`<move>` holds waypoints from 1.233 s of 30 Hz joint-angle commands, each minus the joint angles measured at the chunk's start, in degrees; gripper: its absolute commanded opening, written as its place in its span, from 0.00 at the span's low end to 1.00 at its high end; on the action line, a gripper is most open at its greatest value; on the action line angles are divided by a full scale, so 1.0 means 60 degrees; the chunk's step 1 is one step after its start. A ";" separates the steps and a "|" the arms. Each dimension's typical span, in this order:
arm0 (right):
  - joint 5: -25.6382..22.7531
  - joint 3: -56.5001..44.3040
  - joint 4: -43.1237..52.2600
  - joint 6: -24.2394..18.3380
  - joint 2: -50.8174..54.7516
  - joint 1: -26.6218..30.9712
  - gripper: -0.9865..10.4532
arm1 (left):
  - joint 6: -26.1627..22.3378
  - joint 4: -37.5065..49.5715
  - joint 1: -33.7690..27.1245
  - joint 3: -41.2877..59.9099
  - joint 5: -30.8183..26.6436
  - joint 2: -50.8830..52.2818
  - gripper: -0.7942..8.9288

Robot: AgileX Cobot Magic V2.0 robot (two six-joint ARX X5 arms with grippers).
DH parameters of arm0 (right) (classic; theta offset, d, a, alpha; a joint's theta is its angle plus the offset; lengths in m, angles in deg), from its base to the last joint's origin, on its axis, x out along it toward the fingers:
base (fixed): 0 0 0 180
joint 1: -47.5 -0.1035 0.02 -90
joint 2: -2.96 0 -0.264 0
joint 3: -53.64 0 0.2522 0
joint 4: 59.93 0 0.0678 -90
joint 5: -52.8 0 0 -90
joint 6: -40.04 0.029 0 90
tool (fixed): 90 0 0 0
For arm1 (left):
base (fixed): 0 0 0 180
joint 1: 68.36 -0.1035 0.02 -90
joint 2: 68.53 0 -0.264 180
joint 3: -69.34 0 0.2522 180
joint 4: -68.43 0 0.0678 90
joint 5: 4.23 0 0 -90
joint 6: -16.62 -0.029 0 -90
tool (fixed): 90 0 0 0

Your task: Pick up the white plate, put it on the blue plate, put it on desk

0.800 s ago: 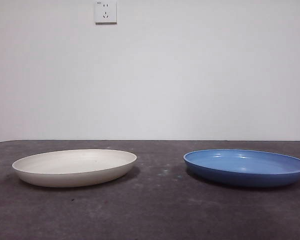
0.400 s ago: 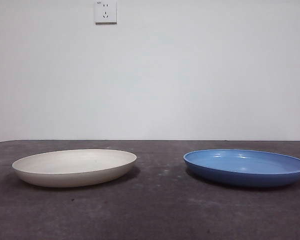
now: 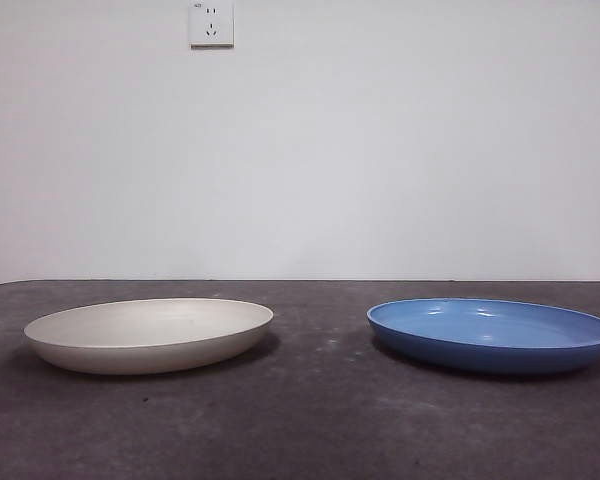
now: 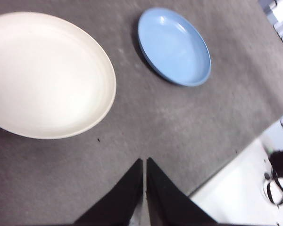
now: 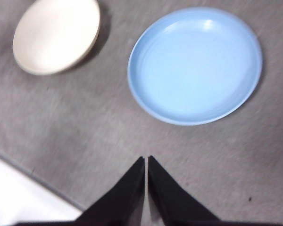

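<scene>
Above the tabletop [image 4: 179, 122], left gripper [image 4: 145, 162] hung with jaws clenched together on nothing, white plate [image 4: 42, 75] lying nearest it. Right gripper [image 5: 146, 160] was likewise pinched closed and empty, hanging over bare tabletop near blue plate [image 5: 195, 63]. Neither touched a plate. Front view showed white plate [image 3: 148, 333] and blue plate [image 3: 492, 333] both flat on the tabletop, apart, a strip of bare surface between them; only a dark tip showed at the top left corner.

Risks, as judged: jaws had to part before any grasp, so coming down closed would just press or shove the plate. Rim was low and sloping and the plate wide, so a shallow pinch could slip off or tip it. Carried off level, white plate might clip blue plate's rim and push it, or land off-centre.
</scene>
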State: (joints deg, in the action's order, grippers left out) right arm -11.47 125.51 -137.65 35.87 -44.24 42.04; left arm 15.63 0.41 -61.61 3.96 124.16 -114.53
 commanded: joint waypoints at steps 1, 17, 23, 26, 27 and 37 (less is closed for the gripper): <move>-0.0007 0.0186 -0.0022 -0.0215 -0.0113 -0.0248 0.09 | -0.0346 -0.0029 0.0120 -0.0230 0.0069 -0.0069 0.09; -0.0044 0.0186 0.0087 -0.0051 -0.0109 -0.0382 0.44 | -0.0215 -0.0022 0.0138 -0.0230 0.0066 -0.0069 0.60; -0.0040 0.0186 0.0087 -0.0047 -0.0109 -0.0382 0.44 | -0.0193 -0.0015 0.0138 -0.0230 0.0062 -0.0069 0.60; -0.0040 0.0186 0.0087 -0.0047 -0.0109 -0.0382 0.44 | -0.0146 0.0011 0.0138 -0.0230 -0.0022 -0.0069 0.60; -0.0040 0.0186 0.0091 -0.0047 -0.0109 -0.0382 0.44 | -0.0138 0.0018 0.0138 -0.0230 -0.0138 -0.0069 0.60; -0.0040 0.0186 0.0186 0.0000 -0.0109 -0.0382 0.44 | 0.0696 0.0590 0.0146 -0.0466 -0.1446 -0.0328 0.59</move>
State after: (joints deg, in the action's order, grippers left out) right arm -11.71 125.53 -137.17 35.50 -44.52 39.97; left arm 18.45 3.12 -60.94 2.69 115.86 -115.71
